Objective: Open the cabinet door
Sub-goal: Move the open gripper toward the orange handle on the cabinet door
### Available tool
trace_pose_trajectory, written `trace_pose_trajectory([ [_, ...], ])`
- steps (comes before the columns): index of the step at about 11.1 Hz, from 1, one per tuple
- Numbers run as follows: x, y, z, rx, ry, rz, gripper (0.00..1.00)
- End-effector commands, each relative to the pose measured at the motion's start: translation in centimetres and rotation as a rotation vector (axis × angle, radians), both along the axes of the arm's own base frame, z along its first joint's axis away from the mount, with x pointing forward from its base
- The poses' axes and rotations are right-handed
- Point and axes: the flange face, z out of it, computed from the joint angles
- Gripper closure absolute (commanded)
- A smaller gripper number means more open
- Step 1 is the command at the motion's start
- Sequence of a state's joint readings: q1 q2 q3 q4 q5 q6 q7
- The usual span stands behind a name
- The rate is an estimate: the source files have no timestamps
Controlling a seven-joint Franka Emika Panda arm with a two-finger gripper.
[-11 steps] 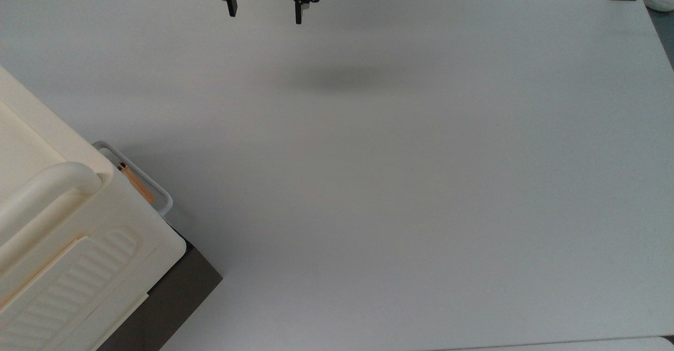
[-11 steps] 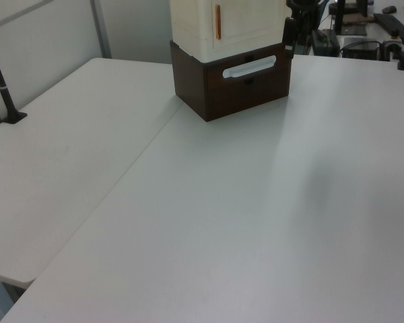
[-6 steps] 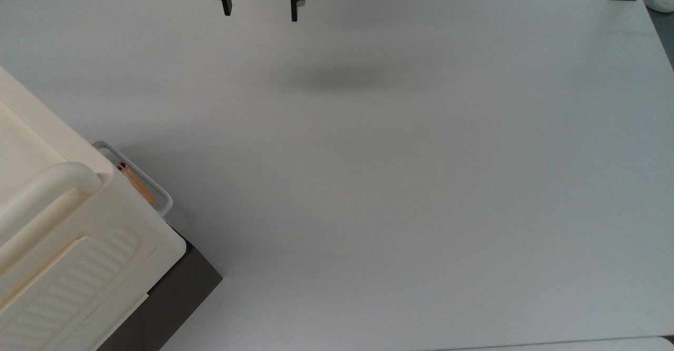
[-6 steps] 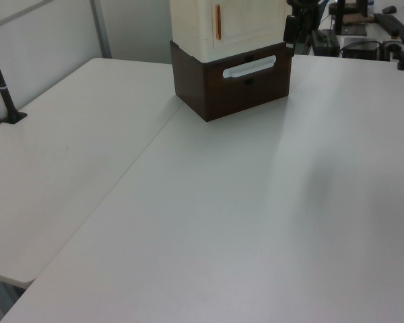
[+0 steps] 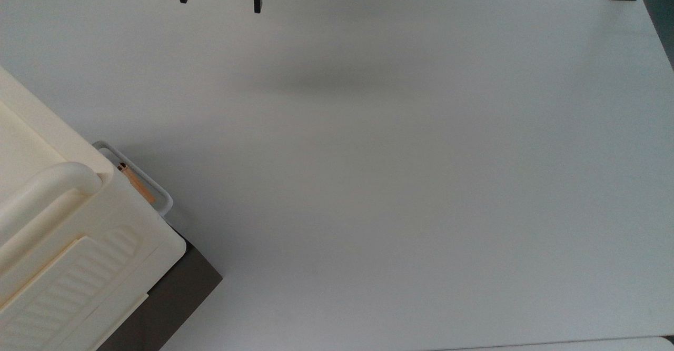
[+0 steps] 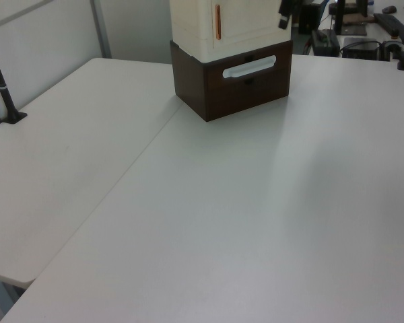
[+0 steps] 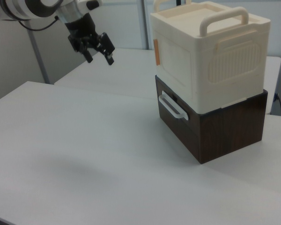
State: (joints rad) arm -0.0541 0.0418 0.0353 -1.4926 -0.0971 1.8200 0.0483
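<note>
Since a second ago my claw point(image 7: 99, 52) has shifted toward the top view's left along the table's point(image 5: 368, 182) far edge and risen. Its fingers are spread wide, holding nothing. On the cabinet point(image 7: 210, 65), the door point(image 7: 173, 65) is shut, its orange handle point(image 7: 156, 51) upright. In the right view the door lies to the claw's right, well apart, across bare table.

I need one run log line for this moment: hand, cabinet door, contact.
hand: open, in the air, apart from cabinet | cabinet door: closed | contact: none | step: door handle not yet reached
</note>
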Motion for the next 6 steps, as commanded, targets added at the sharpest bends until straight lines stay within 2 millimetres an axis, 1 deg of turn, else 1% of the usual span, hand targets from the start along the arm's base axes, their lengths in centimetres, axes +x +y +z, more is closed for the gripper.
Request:
trace_pose_trajectory([
  [1,2.1,-1.3,2.2,-0.046,-0.213,0.007,0.29],
  [2,2.9,-1.3,2.5,-0.047,-0.290,-0.011,0.54],
  [3,3.7,-0.8,3.0,-0.062,-0.382,-0.063,0.65],
  [5,5.7,0.2,2.1,-0.130,-0.553,-0.163,0.64],
  [6,6.0,0.5,1.4,-0.150,-0.598,-0.176,0.64],
])
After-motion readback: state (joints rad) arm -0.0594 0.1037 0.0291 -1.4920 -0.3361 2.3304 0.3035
